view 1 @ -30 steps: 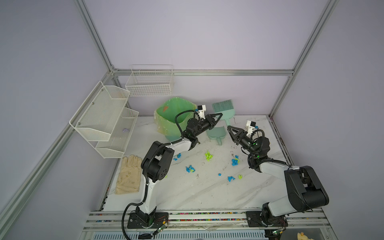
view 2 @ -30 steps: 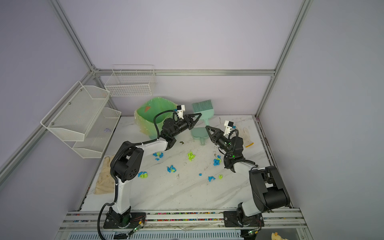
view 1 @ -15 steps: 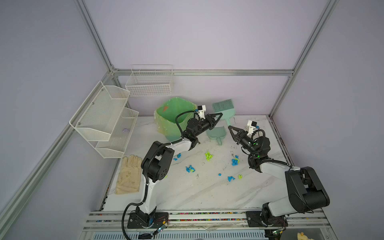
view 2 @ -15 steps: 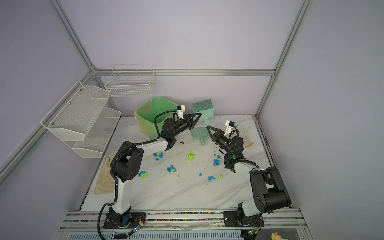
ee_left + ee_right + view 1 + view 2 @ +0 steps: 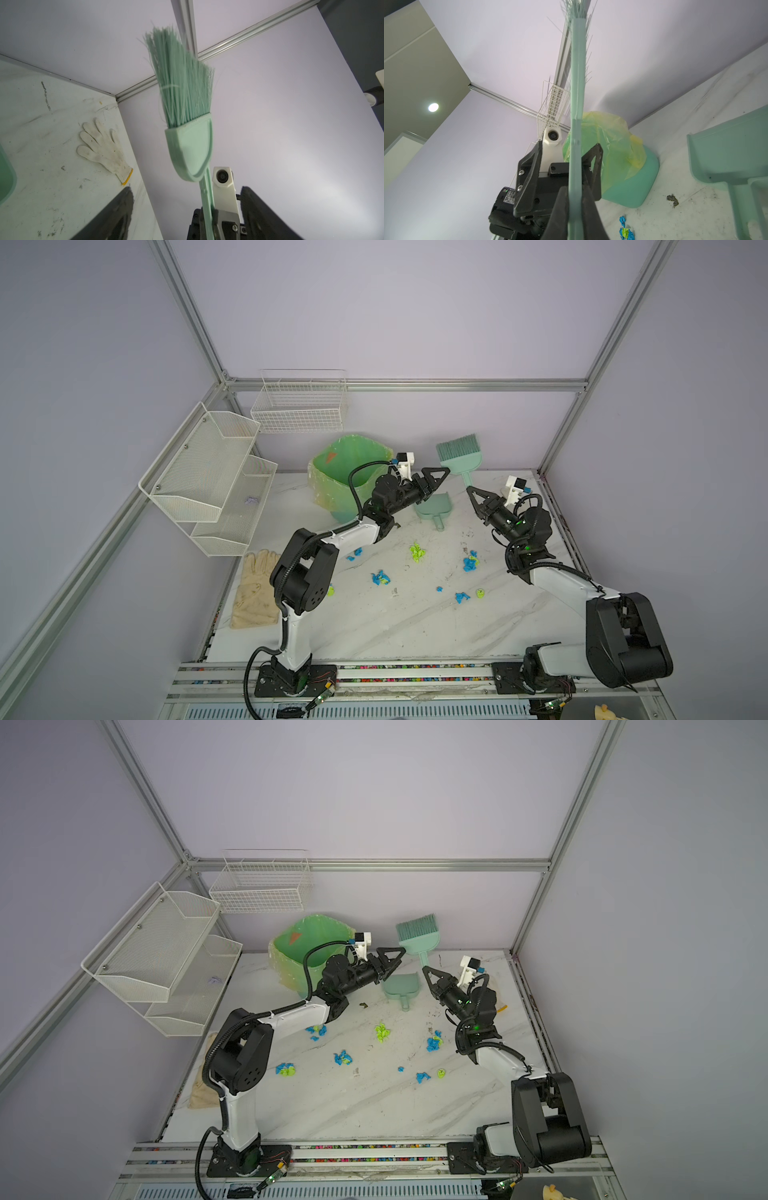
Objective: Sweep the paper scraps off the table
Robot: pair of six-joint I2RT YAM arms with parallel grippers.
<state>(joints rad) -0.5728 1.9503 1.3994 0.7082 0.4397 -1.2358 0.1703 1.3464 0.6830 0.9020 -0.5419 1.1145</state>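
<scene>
Since a second back left claw (image 5: pixel 439 479) has let go, jaws now wide and clear of the brush (image 5: pixel 459 454) handle; right claw (image 5: pixel 470 490) has clamped that handle, bristles up, over the table (image 5: pixel 374 635) back edge. Green bin (image 5: pixel 345 472) at back edge, left of middle. Flat dustpan (image 5: pixel 434 508) right of it, near back edge. Blue and yellow-green scraps (image 5: pixel 417 552) loose across table middle, between both arms, one wad half hidden behind left arm.
</scene>
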